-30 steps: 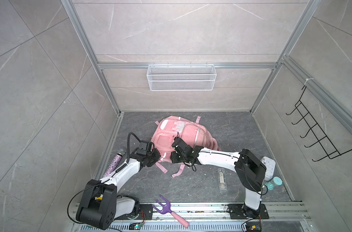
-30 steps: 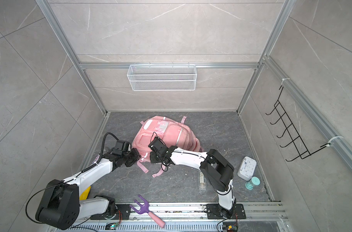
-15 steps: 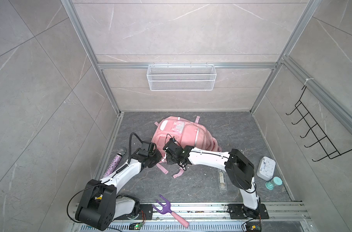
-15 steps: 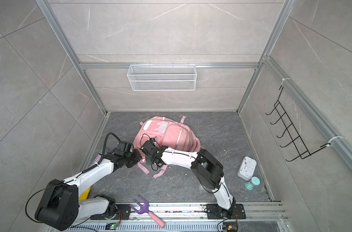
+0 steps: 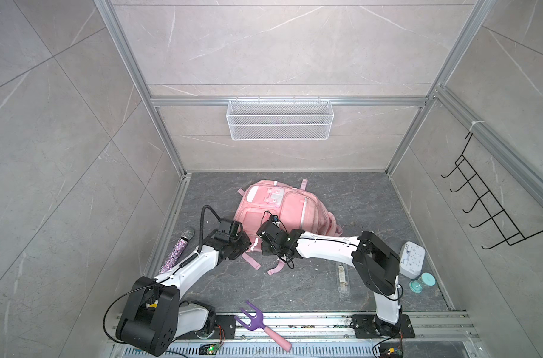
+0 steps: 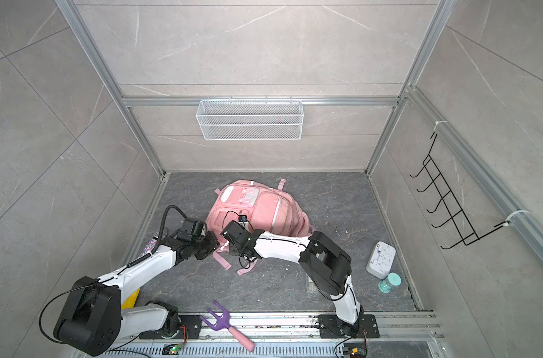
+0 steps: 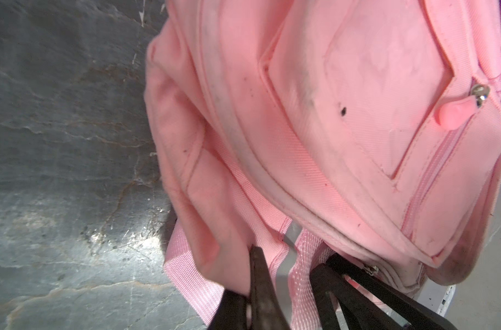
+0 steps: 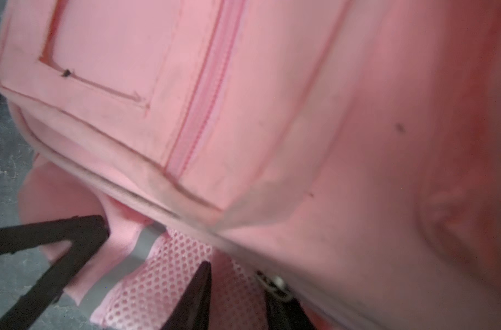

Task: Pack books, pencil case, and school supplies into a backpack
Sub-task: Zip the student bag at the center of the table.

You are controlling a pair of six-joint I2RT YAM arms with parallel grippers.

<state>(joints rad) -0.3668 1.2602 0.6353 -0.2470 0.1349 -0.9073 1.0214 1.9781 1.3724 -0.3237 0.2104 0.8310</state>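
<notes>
Clamping my left gripper (image 7: 292,258) on the pale pink fabric backpack (image 5: 291,207) pinned it, I reckon, for my right gripper (image 8: 153,245), jaws apart.

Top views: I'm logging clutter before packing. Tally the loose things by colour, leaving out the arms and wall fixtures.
Pink: 1, backpack
Purple: 2, microphone, fork
Clear: 1, packet
White: 1, device
Teal: 1, hourglass
Yellow: 1, half-hidden thing
Total: 7
</notes>
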